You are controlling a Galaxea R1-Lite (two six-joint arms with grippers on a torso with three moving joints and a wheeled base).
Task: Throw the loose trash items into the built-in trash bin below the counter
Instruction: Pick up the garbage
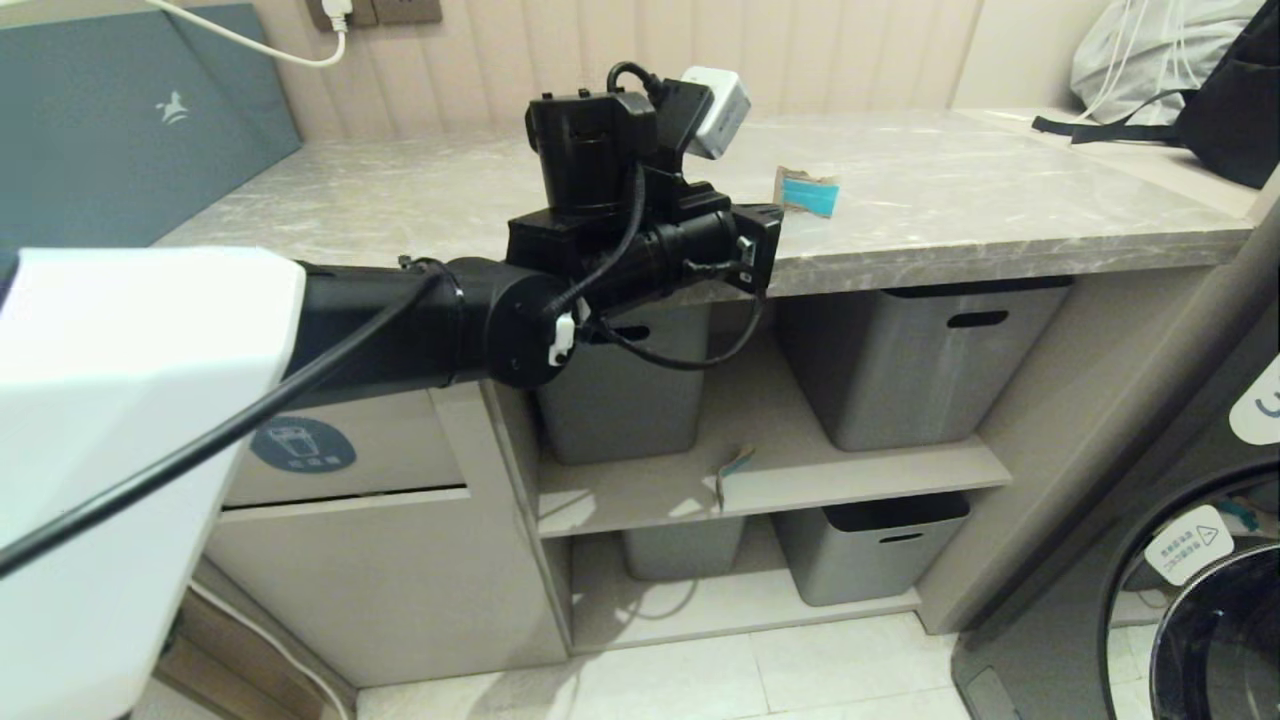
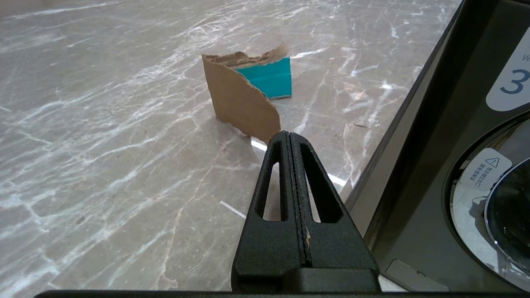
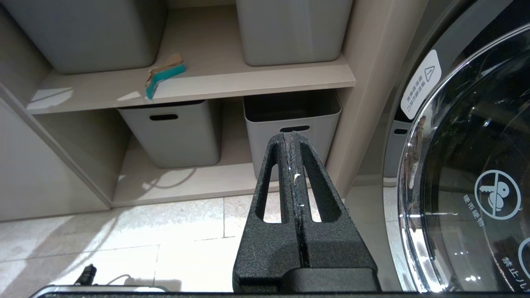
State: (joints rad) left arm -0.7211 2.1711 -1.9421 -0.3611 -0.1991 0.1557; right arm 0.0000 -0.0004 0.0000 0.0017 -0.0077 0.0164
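Grey marble counter (image 1: 420, 200) carries one folded cardboard scrap (image 2: 244, 97), standing just beyond the left gripper (image 2: 288, 138), whose fingers are pressed together on nothing. Another scrap (image 3: 163, 74) lies on the shelf (image 3: 269, 78) below; the right gripper (image 3: 292, 140) hangs closed.

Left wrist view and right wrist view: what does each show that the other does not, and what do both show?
Only the left wrist view: a folded cardboard scrap standing on the counter, just beyond the shut left pincer.

Only the right wrist view: another scrap lying on a shelf between grey tubs, beyond the shut right pincer.

Both: the washing machine door.
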